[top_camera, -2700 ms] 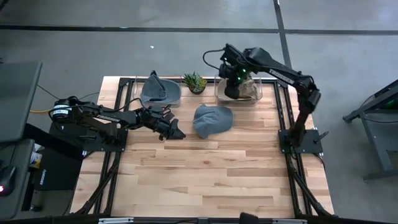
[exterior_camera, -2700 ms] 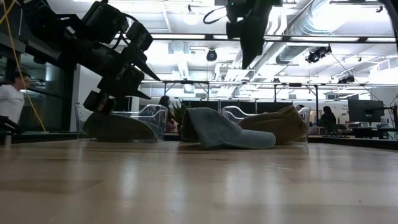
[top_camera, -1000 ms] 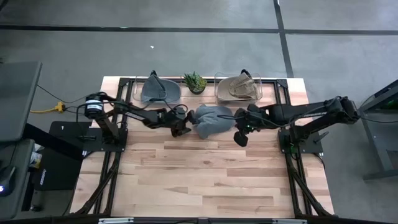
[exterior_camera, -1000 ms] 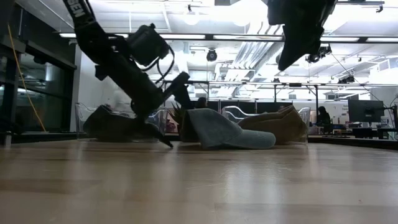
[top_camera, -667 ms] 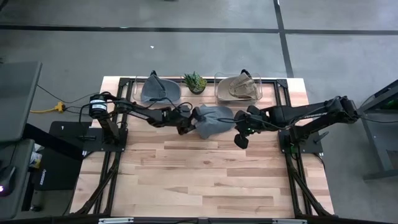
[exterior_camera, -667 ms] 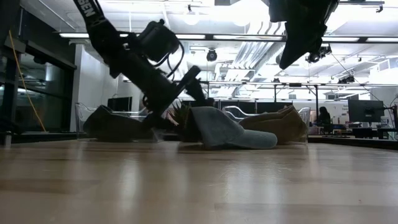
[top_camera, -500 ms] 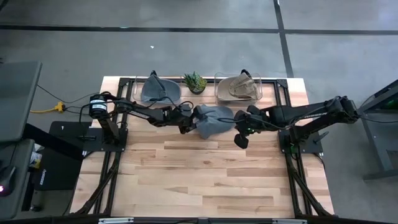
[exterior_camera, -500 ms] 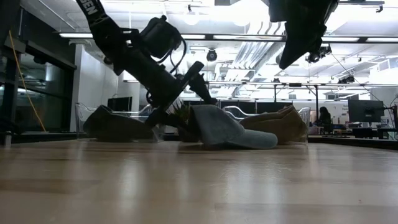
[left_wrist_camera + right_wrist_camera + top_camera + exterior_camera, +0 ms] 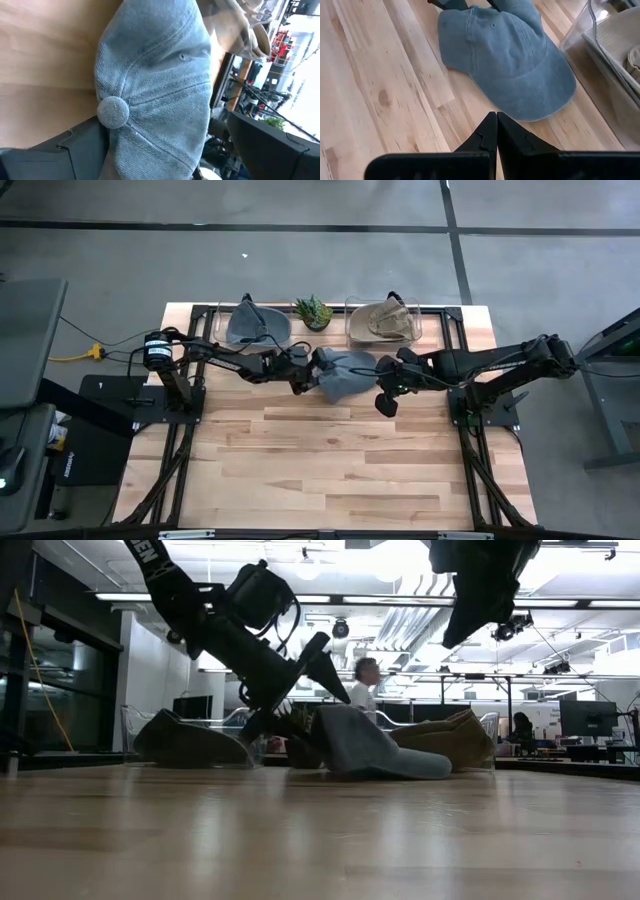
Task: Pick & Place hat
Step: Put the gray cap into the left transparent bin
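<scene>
A blue denim hat (image 9: 348, 370) lies on the wooden table (image 9: 330, 470), crown toward the left, brim (image 9: 540, 97) flat on the wood. My left gripper (image 9: 308, 373) is open at the crown's left side, one finger on each side of the crown (image 9: 160, 75). In the low view its upper finger (image 9: 335, 680) reaches over the crown. My right gripper (image 9: 383, 404) is shut and hovers above the table just right of the brim, fingertips (image 9: 496, 120) pointing toward the hat. My left gripper straddles the crown from the table's left, slanting down. One finger (image 9: 75, 147) lies against the cloth beside the top button (image 9: 112, 111). The other finger (image 9: 270, 145) stands off the far side of the crown. The hat rests on the table.
A clear bin with a grey hat (image 9: 258, 328) stands at the back left, a clear bin with a tan hat (image 9: 385, 322) at the back right, and a small plant (image 9: 314, 311) between them. A person (image 9: 365, 685) shows in the room behind.
My left gripper has gone toward the table's right edge, its open fingers passing around the hat's crown. The hat has slid a little toward the right. The right arm has moved from over the back right bin to beside the hat.
</scene>
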Available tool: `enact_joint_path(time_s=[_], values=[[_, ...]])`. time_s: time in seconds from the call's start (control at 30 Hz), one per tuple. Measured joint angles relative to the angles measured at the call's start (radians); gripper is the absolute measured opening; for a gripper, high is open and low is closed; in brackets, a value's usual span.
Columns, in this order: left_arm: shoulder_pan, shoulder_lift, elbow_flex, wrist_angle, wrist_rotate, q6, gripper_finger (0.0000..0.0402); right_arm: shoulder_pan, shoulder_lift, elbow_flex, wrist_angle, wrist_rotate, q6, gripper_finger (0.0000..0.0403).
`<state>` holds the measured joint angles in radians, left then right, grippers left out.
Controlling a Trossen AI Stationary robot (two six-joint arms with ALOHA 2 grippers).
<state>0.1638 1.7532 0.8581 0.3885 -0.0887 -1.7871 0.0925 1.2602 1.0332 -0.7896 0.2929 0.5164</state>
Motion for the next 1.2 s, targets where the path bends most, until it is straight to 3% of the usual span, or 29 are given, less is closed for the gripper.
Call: enact_joint_path(time_s=[0.4,0.53,1.2], values=[[0.0,0.0,0.0,-0.017,0.04,-0.016,0.0326,0.0,0.0,0.0,0.002,-0.007,-0.019,0.0],[0.0,0.0,0.0,-0.079,0.019,-0.028,0.0324,0.0,0.0,0.0,0.002,-0.011,-0.019,0.0],[0.0,0.038,-0.001,0.009,0.035,-0.081,0.0323,0.0,0.0,0.0,0.002,-0.012,-0.031,0.0]])
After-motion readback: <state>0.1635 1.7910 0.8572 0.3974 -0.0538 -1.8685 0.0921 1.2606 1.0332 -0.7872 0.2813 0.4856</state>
